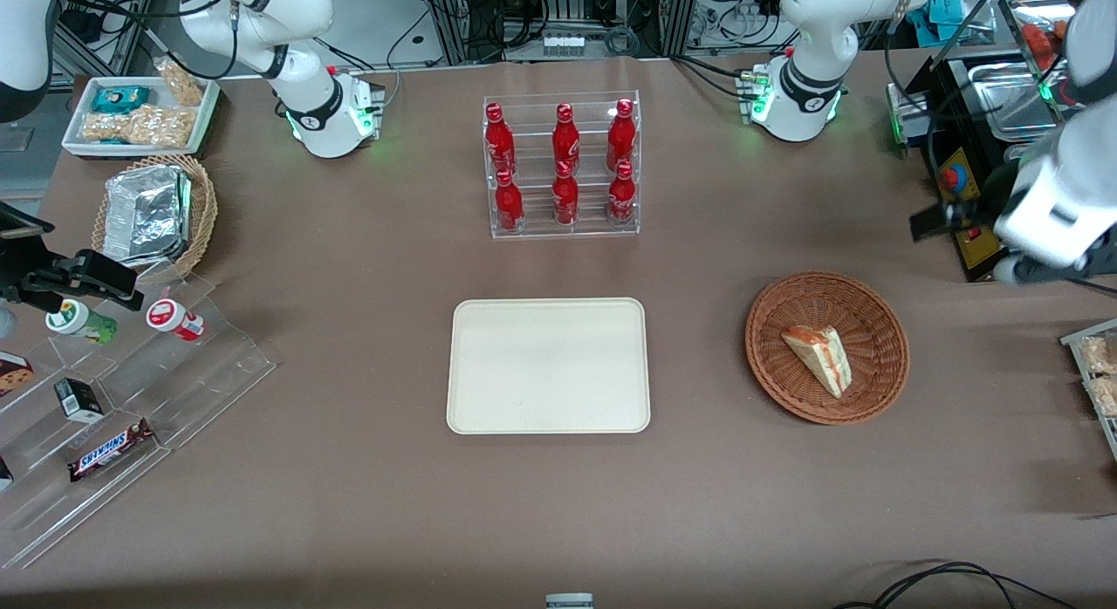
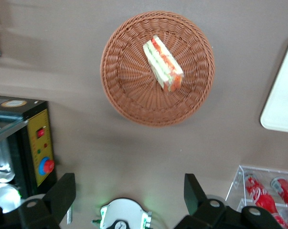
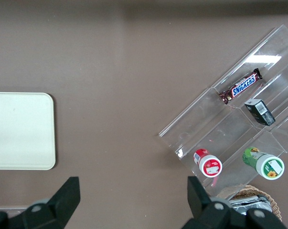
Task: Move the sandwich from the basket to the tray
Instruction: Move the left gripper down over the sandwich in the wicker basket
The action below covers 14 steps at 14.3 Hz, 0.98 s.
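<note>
Gripper [image 1: 938,221] sits at the front view's right edge, above the woven wicker basket [image 1: 881,312] in frame; wedge sandwich [image 1: 818,358] lies inside, long axis diagonal; smooth cream tray [image 1: 548,321] bare at centre. Wrist view: fingers [image 2: 62,193] spread wide, empty, sandwich [image 2: 163,63] well clear of them, basket [image 2: 120,81] round and ribbed.

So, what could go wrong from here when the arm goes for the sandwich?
The open gripper is high above the basket, not aligned yet. The wrapped sandwich lies flat and slanted, so fingers may slip on its wrap or squash it. The light basket might shift or lift with it.
</note>
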Each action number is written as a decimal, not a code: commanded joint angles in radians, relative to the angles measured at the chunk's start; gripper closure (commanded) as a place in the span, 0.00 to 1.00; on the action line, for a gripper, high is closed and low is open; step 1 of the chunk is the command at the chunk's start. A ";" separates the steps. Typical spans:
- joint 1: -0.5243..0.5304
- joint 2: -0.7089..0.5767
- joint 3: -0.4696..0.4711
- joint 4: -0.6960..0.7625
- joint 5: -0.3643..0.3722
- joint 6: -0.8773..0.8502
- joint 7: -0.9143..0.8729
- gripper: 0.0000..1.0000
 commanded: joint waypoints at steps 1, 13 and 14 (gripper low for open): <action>0.033 0.042 -0.011 -0.085 -0.028 0.152 -0.087 0.00; 0.028 0.120 -0.014 -0.638 -0.042 1.033 -0.494 0.00; 0.031 0.135 -0.014 -0.637 -0.044 1.033 -0.495 0.00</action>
